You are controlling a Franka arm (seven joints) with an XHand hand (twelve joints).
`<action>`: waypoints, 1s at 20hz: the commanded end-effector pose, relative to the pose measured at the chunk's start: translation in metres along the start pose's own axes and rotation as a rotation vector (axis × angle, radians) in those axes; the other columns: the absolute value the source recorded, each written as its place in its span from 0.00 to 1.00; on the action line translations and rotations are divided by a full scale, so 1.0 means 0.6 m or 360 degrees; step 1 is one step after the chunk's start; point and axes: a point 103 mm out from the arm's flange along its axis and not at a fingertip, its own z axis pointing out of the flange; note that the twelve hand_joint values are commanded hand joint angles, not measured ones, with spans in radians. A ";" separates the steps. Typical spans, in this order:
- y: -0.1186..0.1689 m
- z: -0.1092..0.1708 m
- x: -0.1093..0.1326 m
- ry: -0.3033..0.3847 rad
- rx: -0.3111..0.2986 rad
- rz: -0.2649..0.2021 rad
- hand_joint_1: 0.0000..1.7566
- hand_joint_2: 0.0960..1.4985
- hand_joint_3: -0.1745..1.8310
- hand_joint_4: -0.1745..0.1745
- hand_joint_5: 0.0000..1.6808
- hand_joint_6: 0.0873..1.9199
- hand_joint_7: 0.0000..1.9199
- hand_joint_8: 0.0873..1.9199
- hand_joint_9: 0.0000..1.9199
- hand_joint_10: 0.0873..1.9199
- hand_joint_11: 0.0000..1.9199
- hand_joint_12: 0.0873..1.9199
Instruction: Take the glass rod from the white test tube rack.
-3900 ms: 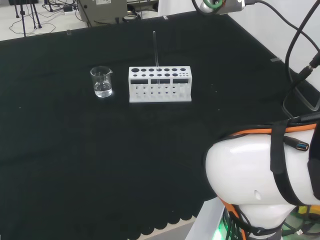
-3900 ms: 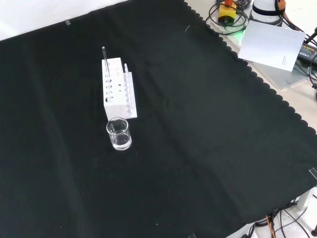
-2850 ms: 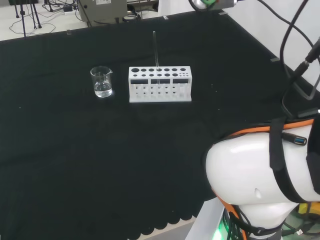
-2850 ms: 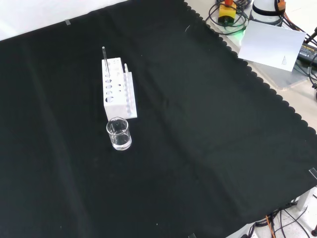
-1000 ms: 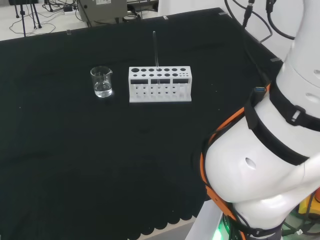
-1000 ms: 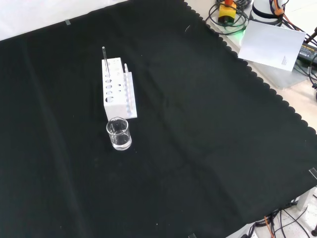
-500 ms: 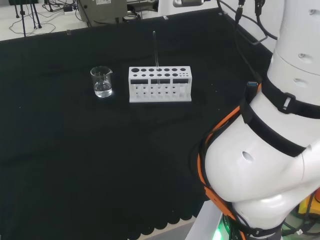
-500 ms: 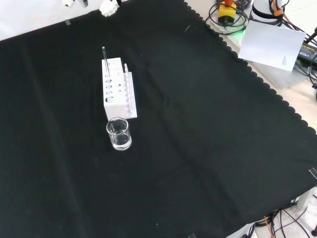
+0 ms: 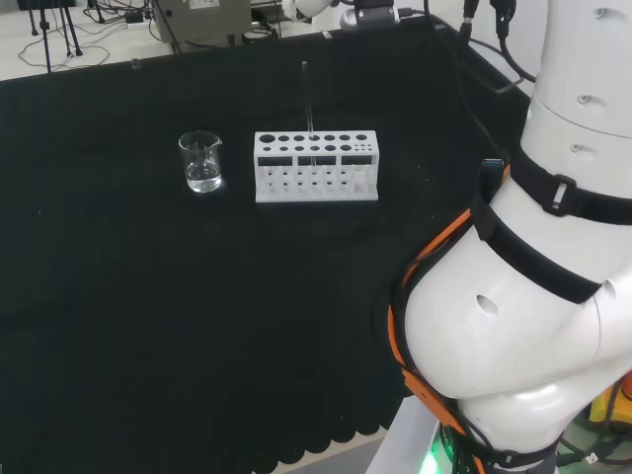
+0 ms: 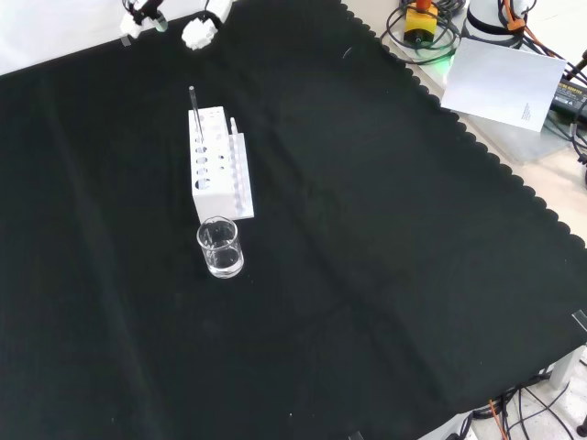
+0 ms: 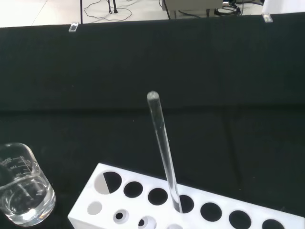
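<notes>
Glass rod point(image 11: 163, 150) unmoved, hand point(image 10: 194, 32) nearer.

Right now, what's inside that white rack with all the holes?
A single glass rod stands upright in one hole of the white rack. The other holes visible from above look empty. The rod's lower end is hidden inside the rack.

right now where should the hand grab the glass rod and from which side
Pinch the bare upper length of the glass rod, coming from above: it stands nearly upright in a hole of the white test tube rack, its lower part hidden inside, so it likely lifts straight up.
</notes>
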 end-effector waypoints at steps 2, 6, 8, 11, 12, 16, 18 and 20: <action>0.008 0.040 0.001 0.0018 0.0036 -0.0019 0.36 0.58 0.34 0.00 0.26 0.02 0.36 0.48 0.48 0.46 0.18 0.73; 0.000 0.053 0.001 0.0034 0.0067 -0.0008 0.37 0.59 0.34 0.00 0.25 0.08 0.38 0.48 0.49 0.46 0.19 0.72; -0.007 0.057 0.002 0.0033 0.0077 -0.0003 0.37 0.59 0.34 0.00 0.22 0.17 0.39 0.47 0.49 0.46 0.19 0.72; -0.014 0.066 0.004 0.0030 0.0088 -0.0005 0.37 0.59 0.34 0.00 0.19 0.29 0.41 0.48 0.50 0.46 0.20 0.71; -0.016 0.072 0.006 0.0019 0.0105 0.0000 0.37 0.59 0.34 0.00 0.19 0.33 0.42 0.48 0.51 0.46 0.20 0.71; -0.019 0.089 0.016 -0.0020 0.0147 -0.0022 0.37 0.58 0.35 0.00 0.21 0.40 0.44 0.49 0.54 0.46 0.20 0.71; -0.018 0.100 0.016 -0.0029 0.0165 -0.0018 0.37 0.58 0.35 0.00 0.21 0.42 0.45 0.49 0.54 0.46 0.20 0.71; -0.017 0.108 0.013 -0.0025 0.0182 -0.0021 0.37 0.58 0.35 0.00 0.21 0.42 0.45 0.49 0.55 0.46 0.20 0.71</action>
